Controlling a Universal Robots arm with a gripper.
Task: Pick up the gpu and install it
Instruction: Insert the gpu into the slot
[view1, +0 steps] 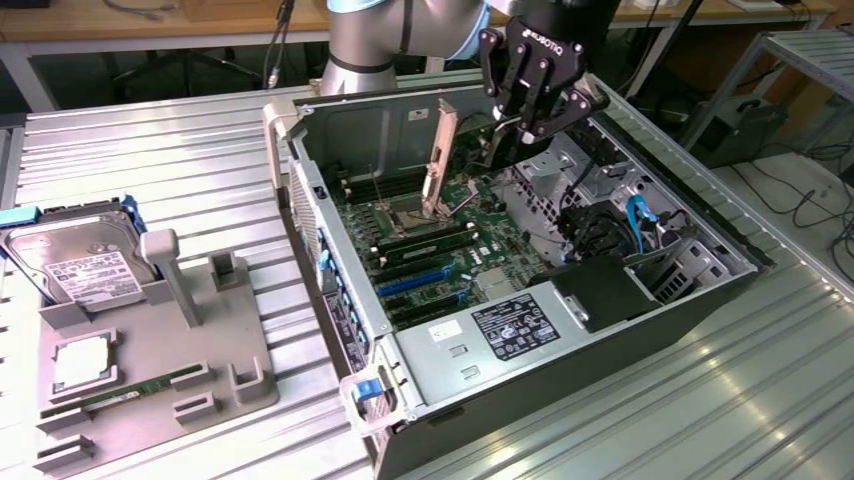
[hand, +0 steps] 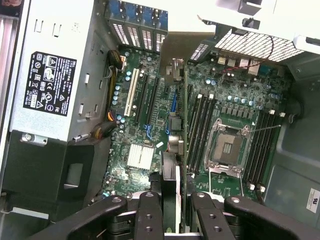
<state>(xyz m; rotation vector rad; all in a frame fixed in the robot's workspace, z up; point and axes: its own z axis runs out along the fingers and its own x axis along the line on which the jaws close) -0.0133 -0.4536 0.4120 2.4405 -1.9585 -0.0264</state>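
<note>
A robotics lab or test workshop, ribbed aluminium surface (view1: 174, 170) carrying an opened computer case (view1: 534, 300) with bare motherboard (hand: 200, 125), grey fixture tray (view1: 147, 370) holding a hard drive (view1: 80, 265); wooden benches (view1: 134, 15), trailing cables (view1: 814, 200) on the floor

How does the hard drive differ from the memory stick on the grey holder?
The hard drive is boxy and silver with a white label; the memory stick is slim and green. The hard drive leans propped up, the memory stick lies low. Both sit on the grey holder, outside the computer case.
</note>
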